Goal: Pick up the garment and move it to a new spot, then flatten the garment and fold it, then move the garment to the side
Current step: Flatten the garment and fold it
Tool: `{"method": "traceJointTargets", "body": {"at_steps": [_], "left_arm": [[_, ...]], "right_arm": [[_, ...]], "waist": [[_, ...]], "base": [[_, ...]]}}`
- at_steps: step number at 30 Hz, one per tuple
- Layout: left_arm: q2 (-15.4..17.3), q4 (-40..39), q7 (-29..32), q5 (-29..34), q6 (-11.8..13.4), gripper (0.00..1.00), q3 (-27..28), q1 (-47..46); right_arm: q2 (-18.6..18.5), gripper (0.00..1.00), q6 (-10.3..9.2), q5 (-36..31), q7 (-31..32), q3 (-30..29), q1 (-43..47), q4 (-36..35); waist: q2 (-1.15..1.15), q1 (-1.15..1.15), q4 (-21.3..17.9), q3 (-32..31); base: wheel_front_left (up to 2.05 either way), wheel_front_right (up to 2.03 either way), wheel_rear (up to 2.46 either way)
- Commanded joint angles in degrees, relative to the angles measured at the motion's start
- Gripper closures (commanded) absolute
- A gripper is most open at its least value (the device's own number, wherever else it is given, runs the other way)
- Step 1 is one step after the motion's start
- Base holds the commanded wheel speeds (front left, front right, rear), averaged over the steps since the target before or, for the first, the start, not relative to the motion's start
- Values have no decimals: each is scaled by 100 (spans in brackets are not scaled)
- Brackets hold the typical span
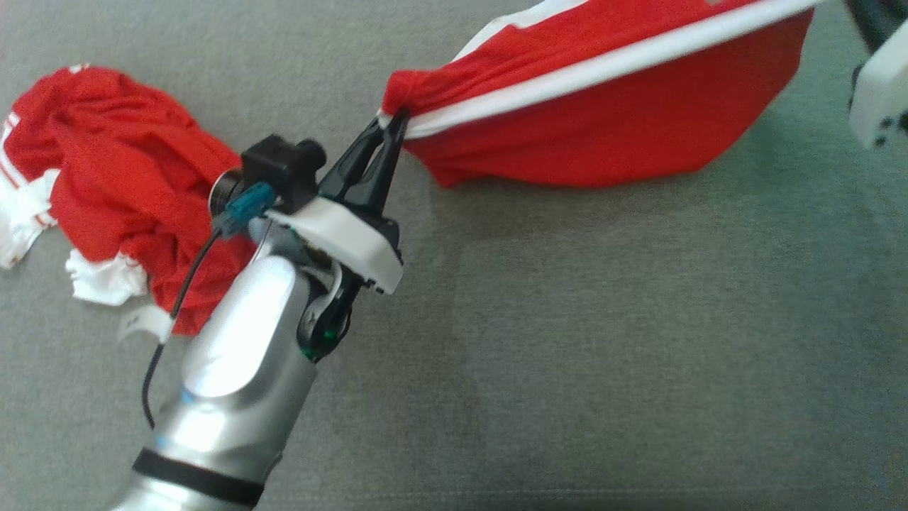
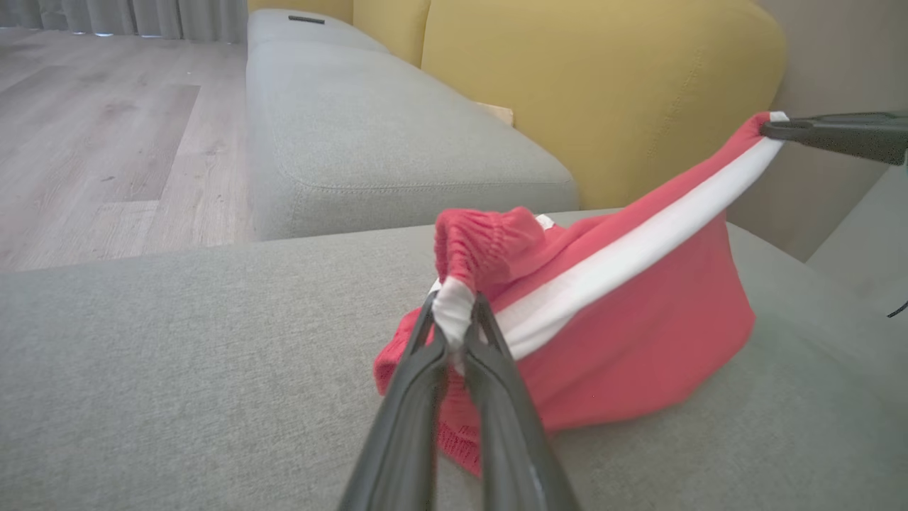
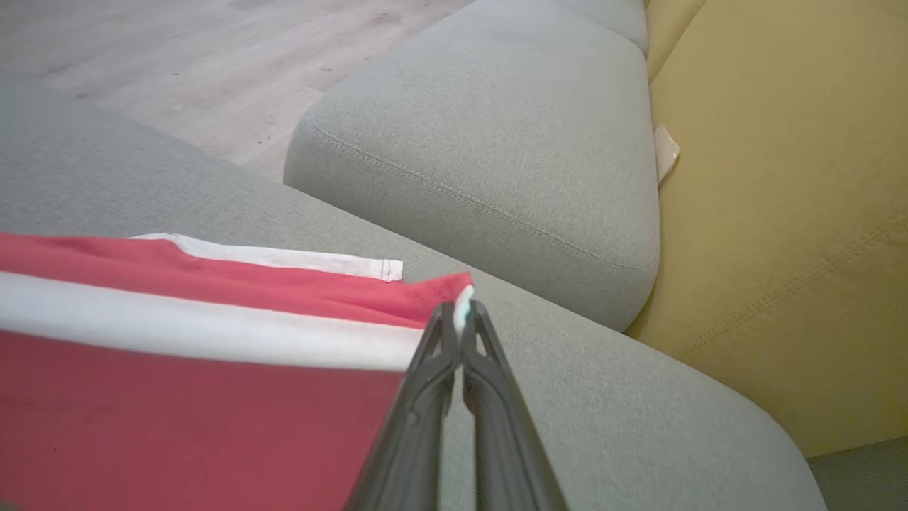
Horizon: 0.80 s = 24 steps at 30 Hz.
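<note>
Left fingers [image 1: 396, 126] clamped tight on the red shorts [image 1: 610, 135] at the bunched waistband, right fingers [image 3: 461, 319] pinching the white-striped far corner, cloth stretched between

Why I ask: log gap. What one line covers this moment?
left hand: shut on white-striped garment | right hand: shut on its other end | crumpled red shirt: lying on couch

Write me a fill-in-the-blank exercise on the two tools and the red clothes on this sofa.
1. The left tool and the right tool each pinch one end of a red garment with a ____ stripe.
2. Under it lies the ____ seat cushion.
3. The crumpled jersey lies to the robot's ____ of the left tool.
4. The sofa's backrest is ____.

Missing words: white; grey; left; yellow
</note>
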Motion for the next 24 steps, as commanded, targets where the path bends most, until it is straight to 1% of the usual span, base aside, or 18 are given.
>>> {"method": "traceJointTargets", "body": {"at_steps": [1,12,17,24], "left_arm": [[88,-104,-42,15,14,100,185,-258],[-158,609,-85,-178,-29,100,-64,-1096],[-198,870,-187,-328,12,100,-171,-1424],[-210,1128,-303,-564,73,100,-424,-1738]], "right_arm": [[-131,100,-8,-44,-67,25,-188,-55],[-66,100,-8,-88,-392,924,-1604,1255],[0,100,-8,-73,-580,1295,-2051,1731],[130,100,-8,17,-907,1667,-2481,2297]], "waist": [[0,0,174,191],[0,0,509,795],[0,0,580,1006],[0,0,663,1164]], "base": [[0,0,0],[0,0,0],[0,0,0],[0,0,0]]}}
